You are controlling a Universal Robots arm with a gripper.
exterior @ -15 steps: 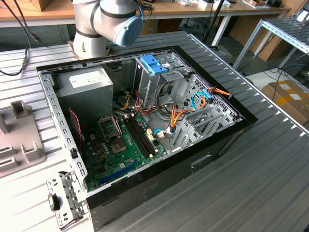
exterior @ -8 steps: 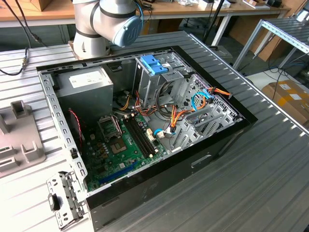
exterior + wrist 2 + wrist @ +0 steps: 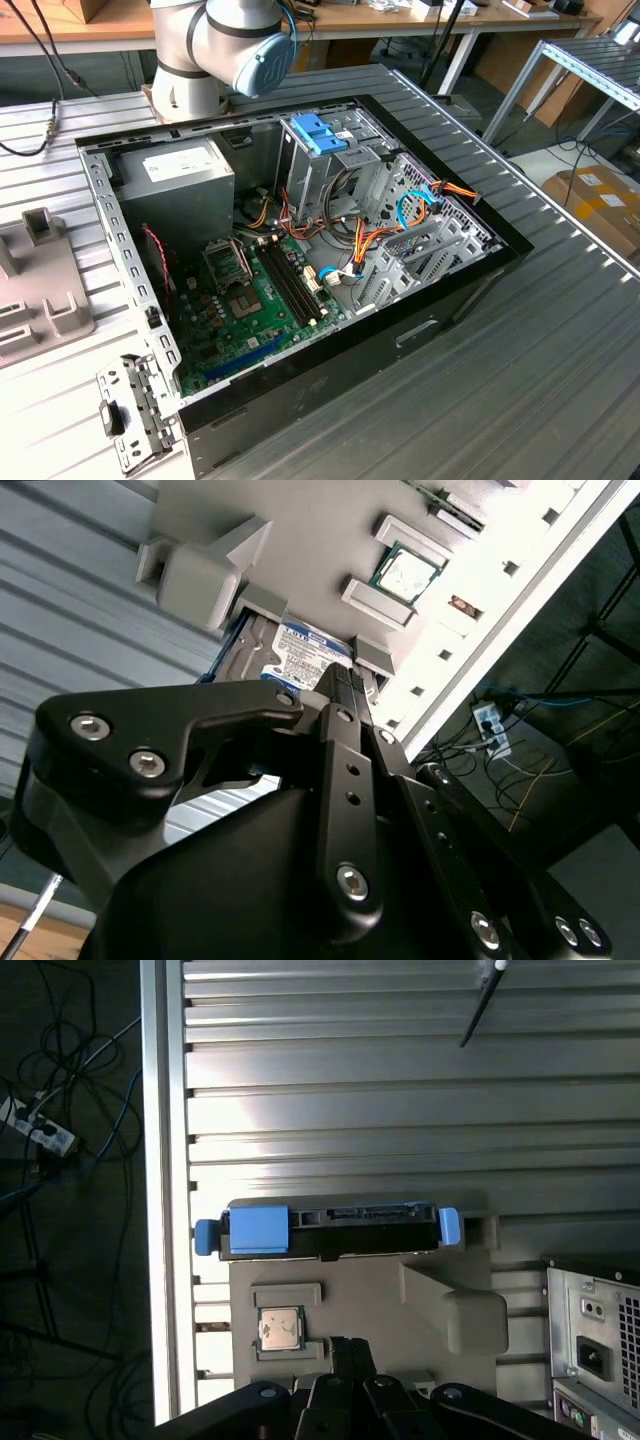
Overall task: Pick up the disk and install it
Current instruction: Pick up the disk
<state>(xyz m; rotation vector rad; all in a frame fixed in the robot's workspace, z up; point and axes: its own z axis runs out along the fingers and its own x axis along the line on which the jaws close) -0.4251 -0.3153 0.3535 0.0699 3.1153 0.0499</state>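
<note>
Disk: seated in a slot of the grey fixture, close to the desk's edge, not yet grasped. Gripper hovers over the fixture, short of the disk; jaws closed together, holding nothing.

Step in hand, as judged: approach for pick-up. A grasp calls for parted jaws spanning the disk's body.

Nearby: processor chip in a fixture recess. The fixture's raised block and the computer case crowd one side.

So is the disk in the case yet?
No, out: the disk sits in the grey holder on the table, outside the case.
</note>
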